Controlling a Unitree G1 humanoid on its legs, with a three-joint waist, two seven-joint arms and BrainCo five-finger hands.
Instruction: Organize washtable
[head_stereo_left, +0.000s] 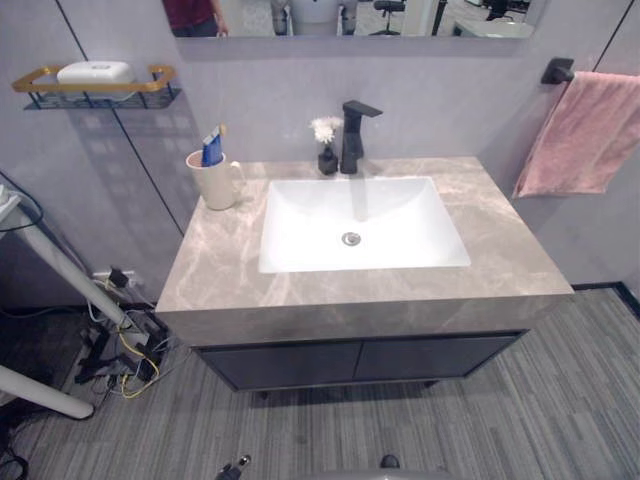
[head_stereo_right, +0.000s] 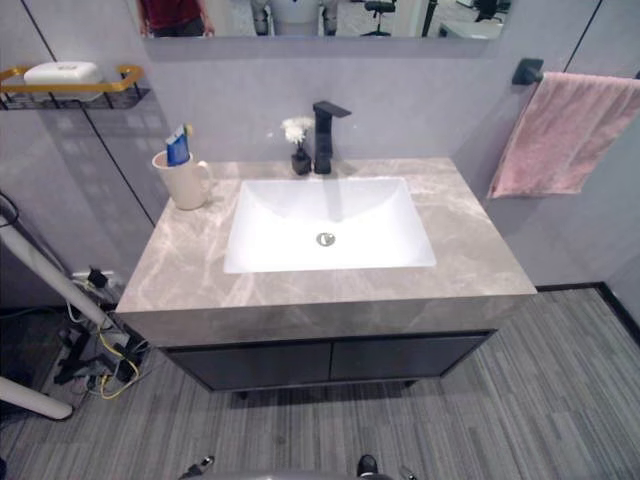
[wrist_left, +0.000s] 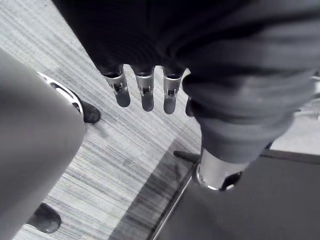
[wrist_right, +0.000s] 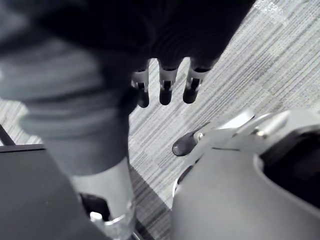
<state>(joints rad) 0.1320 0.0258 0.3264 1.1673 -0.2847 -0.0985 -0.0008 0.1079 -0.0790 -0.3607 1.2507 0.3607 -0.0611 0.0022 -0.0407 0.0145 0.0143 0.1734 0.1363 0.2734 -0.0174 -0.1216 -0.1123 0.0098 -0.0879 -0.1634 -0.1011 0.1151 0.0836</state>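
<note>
Right now both hands hang low over the striped floor, away from the counter (head_stereo_left: 500, 255). The left hand (wrist_left: 146, 92) has its fingers straight and relaxed, holding nothing, and the right hand (wrist_right: 167, 87) is the same. On the counter, a cream cup (head_stereo_left: 215, 182) with a blue tube (head_stereo_left: 211, 150) in it stands at the back left corner, beside the white sink (head_stereo_left: 400, 235). A small dark vase (head_stereo_left: 327, 150) with a white flower stands just beside the black tap (head_stereo_left: 353, 135). A pink towel (head_stereo_left: 590, 135) hangs on the wall to the right
</note>
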